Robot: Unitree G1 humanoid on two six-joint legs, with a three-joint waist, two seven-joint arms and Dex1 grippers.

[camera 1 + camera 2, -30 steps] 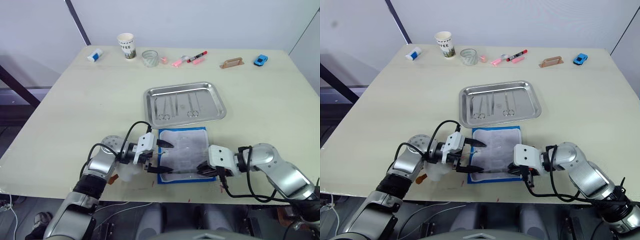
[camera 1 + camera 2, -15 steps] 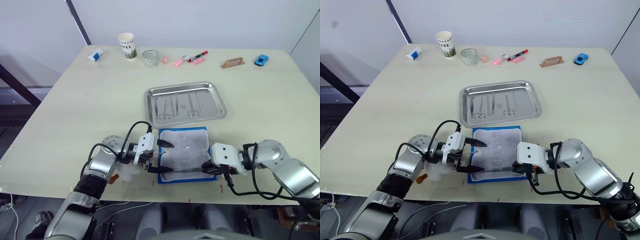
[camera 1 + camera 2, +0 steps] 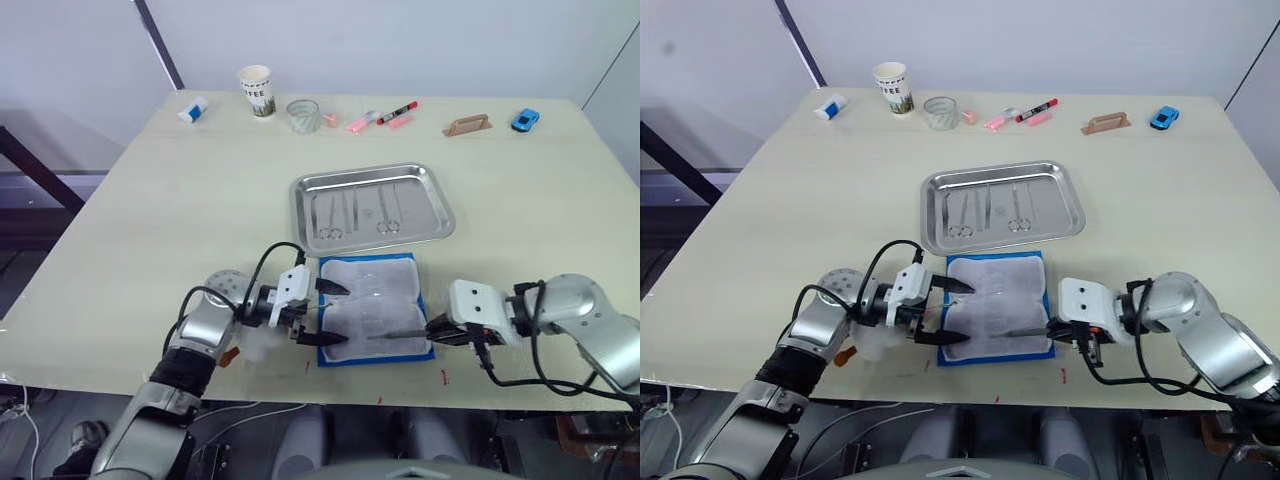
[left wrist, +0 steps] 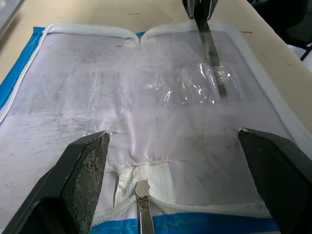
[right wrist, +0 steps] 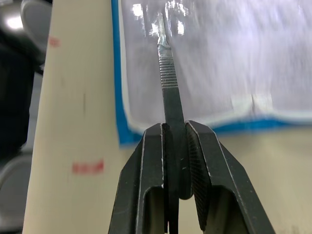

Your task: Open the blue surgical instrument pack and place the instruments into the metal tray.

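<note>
Right wrist view: fingers (image 5: pixel 174 146) pinch a thin steel instrument (image 5: pixel 168 92) by its ribbed handle.
Slim, stiff, likely slippery; it overhangs the open pack (image 3: pixel 372 310) below the tray (image 3: pixel 372 206). Left fingers (image 3: pixel 325 312) spread on the lining.

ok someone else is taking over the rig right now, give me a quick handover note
Right gripper: shut on a thin steel instrument, its tip over the pack's lining.
Left gripper: open, fingers straddling the left edge of the open blue pack.
Pack lies unfolded just in front of the metal tray.
Done: pack opened; several instruments lie in the tray.
Left: carry the held instrument to the tray, then check the pack for more.
</note>
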